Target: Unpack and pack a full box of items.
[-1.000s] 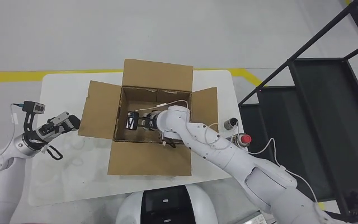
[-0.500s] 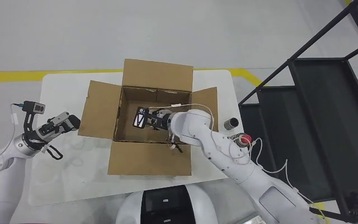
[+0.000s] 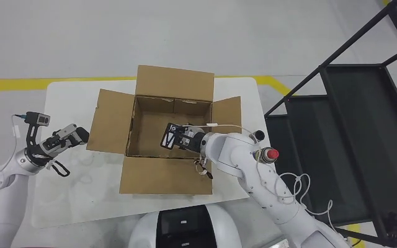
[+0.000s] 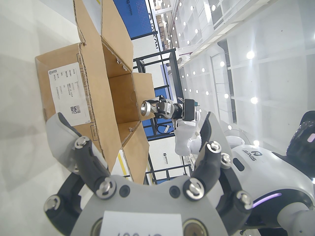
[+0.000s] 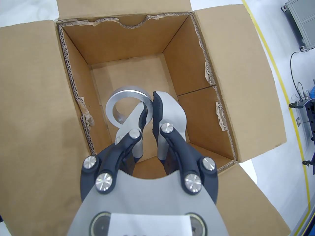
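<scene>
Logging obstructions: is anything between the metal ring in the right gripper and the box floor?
Nothing visible. The right gripper holds the metal ring by its rim over the box, whose floor looks bare; the patch behind ring and gripper is hidden.

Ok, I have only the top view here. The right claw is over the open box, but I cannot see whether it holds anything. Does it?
Observer: Yes. The right claw is shut on a metal ring, gripping it by the rim.
Operator: Does the ring lie on the bottom of the box?
Observer: It seems not. In the left wrist view the ring hangs about level with the top edge of the box.
Operator: And the left claw, is it open?
Observer: Yes, the left claw is open, with nothing between its fingers.
</scene>
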`<state>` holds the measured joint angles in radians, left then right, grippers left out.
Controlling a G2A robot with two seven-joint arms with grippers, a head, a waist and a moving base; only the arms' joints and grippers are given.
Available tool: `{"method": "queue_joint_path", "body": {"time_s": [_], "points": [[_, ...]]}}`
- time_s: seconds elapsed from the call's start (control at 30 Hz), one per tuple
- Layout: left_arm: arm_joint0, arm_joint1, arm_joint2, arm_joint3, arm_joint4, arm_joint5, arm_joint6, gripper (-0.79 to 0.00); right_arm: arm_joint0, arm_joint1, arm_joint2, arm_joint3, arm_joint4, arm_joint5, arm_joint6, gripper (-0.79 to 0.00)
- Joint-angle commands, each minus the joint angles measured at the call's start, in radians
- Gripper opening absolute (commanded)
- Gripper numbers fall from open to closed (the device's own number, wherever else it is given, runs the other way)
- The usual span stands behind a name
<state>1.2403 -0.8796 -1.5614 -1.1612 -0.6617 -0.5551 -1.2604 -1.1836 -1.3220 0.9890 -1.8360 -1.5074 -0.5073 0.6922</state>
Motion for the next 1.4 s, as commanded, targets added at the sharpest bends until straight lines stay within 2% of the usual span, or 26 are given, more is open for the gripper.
{"method": "queue_joint_path", "body": {"time_s": [0.0, 0.4, 0.53, 0.67, 0.77, 0.9, 1.1, 1.37], "points": [[0.000, 0.000, 0.000, 0.000, 0.000, 0.000, 0.000, 0.000, 0.000, 0.000, 0.000, 0.000, 0.000, 0.000, 0.000, -0.785], [0.000, 0.000, 0.000, 0.000, 0.000, 0.000, 0.000, 0.000, -0.007, 0.001, 0.005, -0.005, -0.005, 0.006, -0.013, -0.785], [0.000, 0.000, 0.000, 0.000, 0.000, 0.000, 0.000, 0.000, -0.059, 0.021, 0.076, -0.060, -0.016, -0.043, 0.002, -0.785], [0.000, 0.000, 0.000, 0.000, 0.000, 0.000, 0.000, 0.000, -0.178, 0.050, 0.201, -0.179, -0.013, -0.115, 0.039, -0.785], [0.000, 0.000, 0.000, 0.000, 0.000, 0.000, 0.000, 0.000, -0.292, 0.071, 0.323, -0.263, 0.018, -0.157, 0.017, -0.785], [0.000, 0.000, 0.000, 0.000, 0.000, 0.000, 0.000, 0.000, -0.452, 0.090, 0.503, -0.339, 0.078, -0.157, -0.094, -0.785], [0.000, 0.000, 0.000, 0.000, 0.000, 0.000, 0.000, 0.000, -0.666, 0.105, 0.697, -0.394, 0.114, -0.174, -0.276, -0.785], [0.000, 0.000, 0.000, 0.000, 0.000, 0.000, 0.000, 0.000, -0.839, 0.116, 0.815, -0.414, 0.112, -0.255, -0.422, -0.785]]}}
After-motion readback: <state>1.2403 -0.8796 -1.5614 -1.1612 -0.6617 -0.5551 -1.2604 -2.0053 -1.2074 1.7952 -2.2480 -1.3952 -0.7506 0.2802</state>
